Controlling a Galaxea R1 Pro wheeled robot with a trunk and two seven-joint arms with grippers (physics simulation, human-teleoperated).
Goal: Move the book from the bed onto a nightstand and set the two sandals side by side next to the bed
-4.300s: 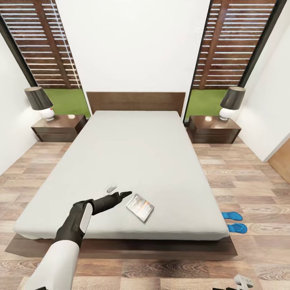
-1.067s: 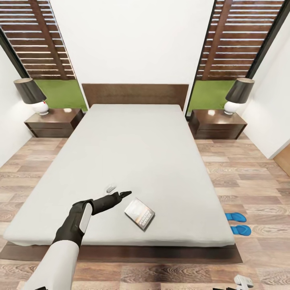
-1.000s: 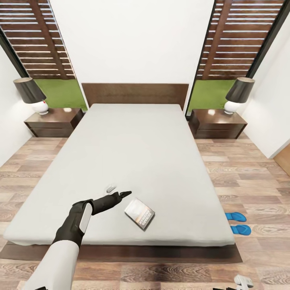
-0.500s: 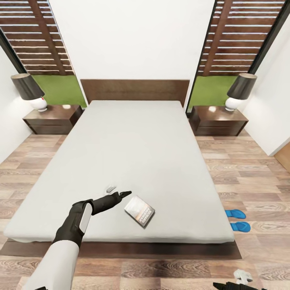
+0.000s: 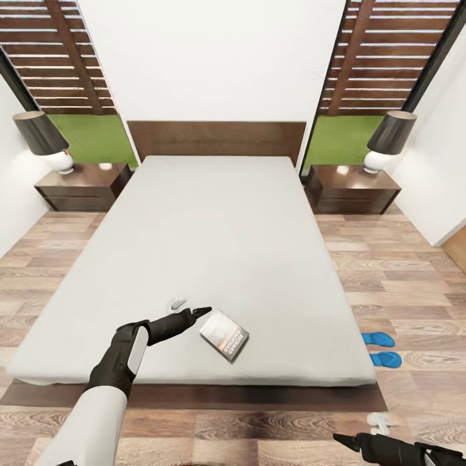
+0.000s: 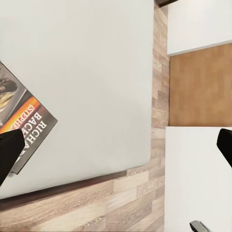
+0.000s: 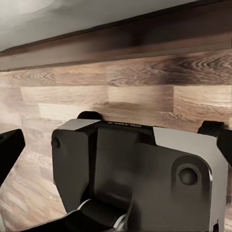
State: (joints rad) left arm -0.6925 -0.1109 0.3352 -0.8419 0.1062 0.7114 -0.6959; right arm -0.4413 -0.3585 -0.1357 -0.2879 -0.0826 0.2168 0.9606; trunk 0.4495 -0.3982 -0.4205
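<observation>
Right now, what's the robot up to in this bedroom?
It stands at the foot of the bed, reaching its left gripper out over the mattress. The gripper is open and holds nothing; the book lies flat just beside it, not yet picked up. The two sandals sit side by side on the floor by the bed's right side. The right gripper hangs low over the floor. Both nightstands carry only lamps.
</observation>
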